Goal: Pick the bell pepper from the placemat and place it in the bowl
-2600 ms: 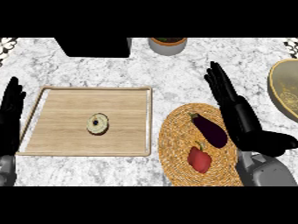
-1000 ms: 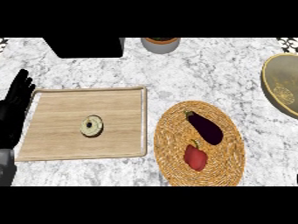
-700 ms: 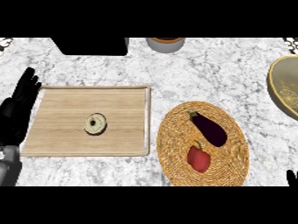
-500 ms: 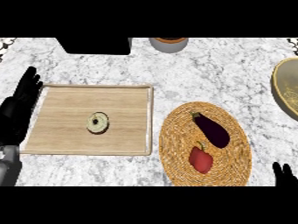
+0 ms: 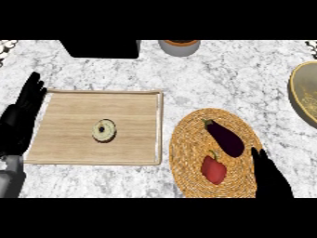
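A red bell pepper (image 5: 214, 169) lies on the round woven placemat (image 5: 188, 144), at its lower middle, just below a dark purple eggplant (image 5: 225, 137). The yellowish bowl (image 5: 307, 102) sits at the right edge, partly cut off. My right hand (image 5: 269, 179) rises from the lower edge with straight fingers, its tips just right of the pepper and over the placemat's right rim. It holds nothing. My left hand (image 5: 15, 125) rests open, fingers up, at the left edge beside the wooden board.
A wooden cutting board (image 5: 78, 111) lies left of the placemat with a small round sliced item (image 5: 104, 130) on it. A black block (image 5: 99, 48) and a small pot (image 5: 180, 46) stand at the back edge.
My right hand dropped out of view at the lower right, then came back up, and now reaches the placemat's right rim near the pepper. The left hand has barely shifted.
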Controlling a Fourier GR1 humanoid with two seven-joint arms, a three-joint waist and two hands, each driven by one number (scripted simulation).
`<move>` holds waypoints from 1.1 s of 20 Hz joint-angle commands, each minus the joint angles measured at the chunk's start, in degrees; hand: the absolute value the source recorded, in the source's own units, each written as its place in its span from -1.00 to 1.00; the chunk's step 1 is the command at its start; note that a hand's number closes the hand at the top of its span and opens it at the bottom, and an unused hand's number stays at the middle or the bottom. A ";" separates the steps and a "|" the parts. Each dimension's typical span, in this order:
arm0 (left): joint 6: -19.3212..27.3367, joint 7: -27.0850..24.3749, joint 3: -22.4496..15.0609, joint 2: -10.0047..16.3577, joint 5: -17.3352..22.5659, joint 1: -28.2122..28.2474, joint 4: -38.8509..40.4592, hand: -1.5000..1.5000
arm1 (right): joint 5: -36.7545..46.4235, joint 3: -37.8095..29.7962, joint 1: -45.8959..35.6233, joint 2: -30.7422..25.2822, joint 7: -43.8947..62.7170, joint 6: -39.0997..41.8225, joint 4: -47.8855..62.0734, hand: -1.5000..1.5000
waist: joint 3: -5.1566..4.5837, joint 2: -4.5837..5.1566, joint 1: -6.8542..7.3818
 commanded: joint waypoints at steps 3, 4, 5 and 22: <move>0.38 -1.04 -0.03 -1.35 -0.57 1.83 -0.16 0.00 | -8.32 -1.96 -5.25 0.28 11.35 7.75 6.95 -1.00 | 0.01 -0.30 -0.43; -0.77 1.54 0.96 0.44 0.23 0.94 -1.93 0.00 | -9.32 -6.17 -8.89 0.28 9.33 6.28 10.71 -1.00 | 0.07 -0.35 -0.39; -0.33 -2.44 1.48 -0.68 -0.64 -0.11 2.91 0.00 | -7.35 -4.12 -8.12 0.28 10.46 8.46 9.87 -1.00 | 0.00 -0.32 -1.08; -2.89 0.69 4.60 -1.88 -1.51 -1.79 1.85 0.00 | -4.83 -1.44 -16.37 0.27 10.21 -1.83 26.10 -1.00 | 0.08 -0.58 -1.44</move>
